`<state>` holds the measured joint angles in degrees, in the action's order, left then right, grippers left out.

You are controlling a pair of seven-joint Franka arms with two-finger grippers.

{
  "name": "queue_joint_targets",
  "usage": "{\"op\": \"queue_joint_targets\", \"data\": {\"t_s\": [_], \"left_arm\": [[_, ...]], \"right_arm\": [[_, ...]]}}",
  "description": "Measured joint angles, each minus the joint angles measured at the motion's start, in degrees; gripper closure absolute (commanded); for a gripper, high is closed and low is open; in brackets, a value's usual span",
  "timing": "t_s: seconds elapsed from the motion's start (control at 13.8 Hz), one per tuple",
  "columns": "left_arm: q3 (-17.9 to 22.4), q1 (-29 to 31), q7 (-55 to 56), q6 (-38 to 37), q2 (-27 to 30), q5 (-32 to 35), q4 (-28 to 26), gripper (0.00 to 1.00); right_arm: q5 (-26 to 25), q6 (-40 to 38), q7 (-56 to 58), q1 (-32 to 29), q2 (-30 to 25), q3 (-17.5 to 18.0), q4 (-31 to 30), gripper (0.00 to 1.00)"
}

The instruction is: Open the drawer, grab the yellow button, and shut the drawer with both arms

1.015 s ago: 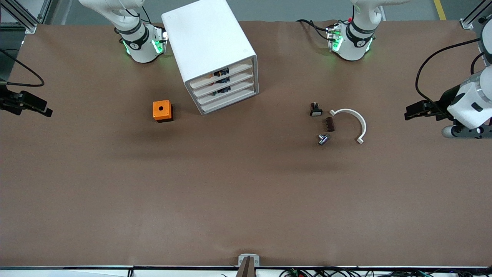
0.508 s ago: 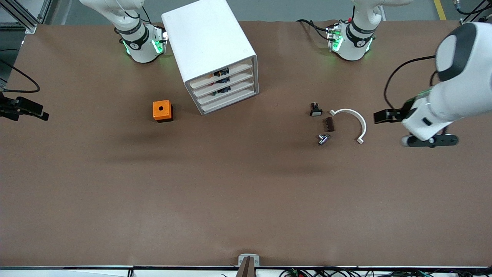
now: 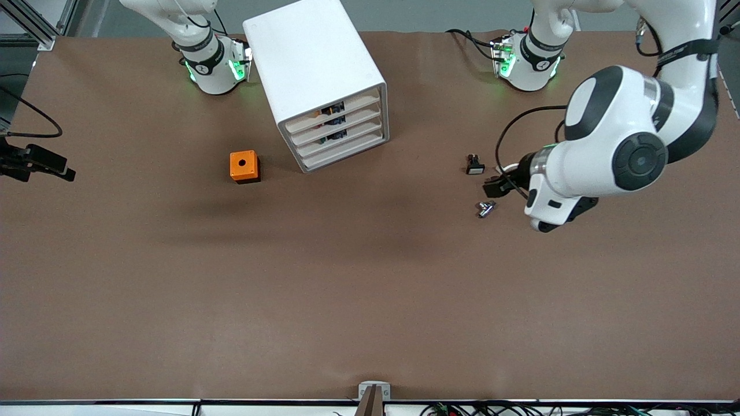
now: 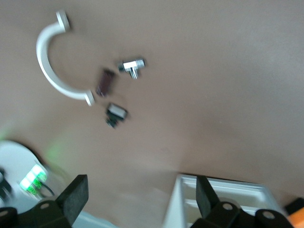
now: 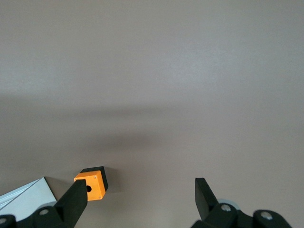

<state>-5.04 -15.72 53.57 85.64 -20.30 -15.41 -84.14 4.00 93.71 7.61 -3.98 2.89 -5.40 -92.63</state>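
Toward the right arm's end: cabinet, top drawer shut, button not discernible. Orange box beside it. Left gripper, fingers spread, empty, over the white clip. Right gripper, fingers spread, empty, at the table's edge.

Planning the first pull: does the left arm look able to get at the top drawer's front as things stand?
Probably yes. The left gripper hangs open over the small parts, and bare table lies between it and the drawer. The cabinet's front faces that open stretch, and the orange box sits off toward the right arm's end.
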Motion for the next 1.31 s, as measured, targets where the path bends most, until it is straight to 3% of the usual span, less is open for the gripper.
{"op": "queue_joint_targets", "data": {"t_s": [0.36,1.31], "left_arm": [[-0.22,-2.68,24.72,-0.35,-5.11,-8.02,0.44,0.00],[-6.58,-3.62,69.95,-6.13,-20.35,-29.57,3.56,0.00]], "right_arm": [[-0.65,-0.72,-1.55,0.96,-0.30,0.12,0.01,0.00],[-0.79,-4.52,-1.57,0.84,-2.64,-0.34,0.49,0.00]]}}
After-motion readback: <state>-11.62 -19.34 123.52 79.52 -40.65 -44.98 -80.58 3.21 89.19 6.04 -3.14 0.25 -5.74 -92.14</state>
